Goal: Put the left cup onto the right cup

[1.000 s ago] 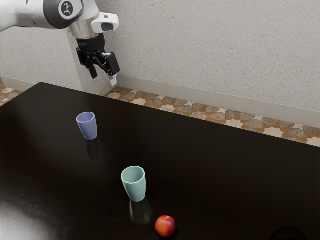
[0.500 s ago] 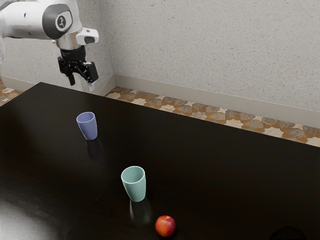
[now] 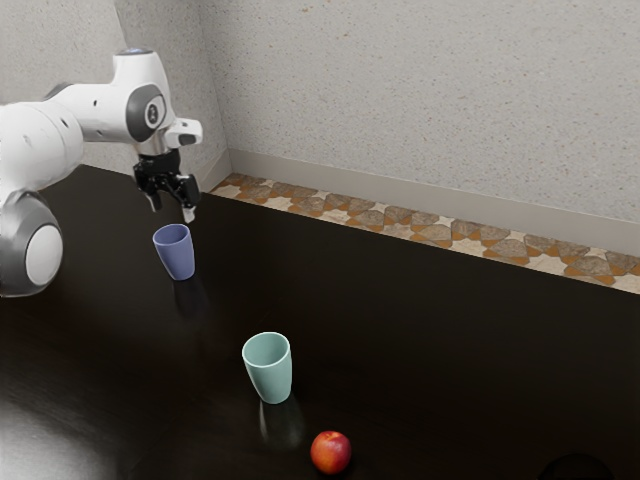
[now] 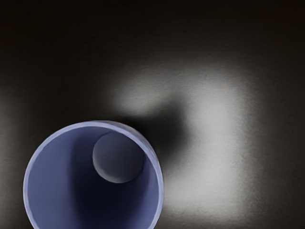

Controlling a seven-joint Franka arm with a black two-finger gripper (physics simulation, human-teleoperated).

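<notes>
A blue-violet cup (image 3: 174,250) stands upright on the dark table at the exterior view's left. A pale green cup (image 3: 268,366) stands upright nearer the front, to its right. My gripper (image 3: 171,208) hangs just above the blue-violet cup's rim, fingers open and empty. In the wrist view the blue-violet cup (image 4: 93,179) is seen from above, its mouth open and its inside empty, right under my hand.
A red apple (image 3: 331,451) lies on the table (image 3: 420,330) just in front of the green cup. A dark round object (image 3: 575,467) sits at the front right edge. Behind the table's far edge are a patterned floor and a wall.
My arm has swung toward the exterior view's left and come down, from high above the table's back edge to just over the blue-violet cup. Both cups and the apple stayed put.
</notes>
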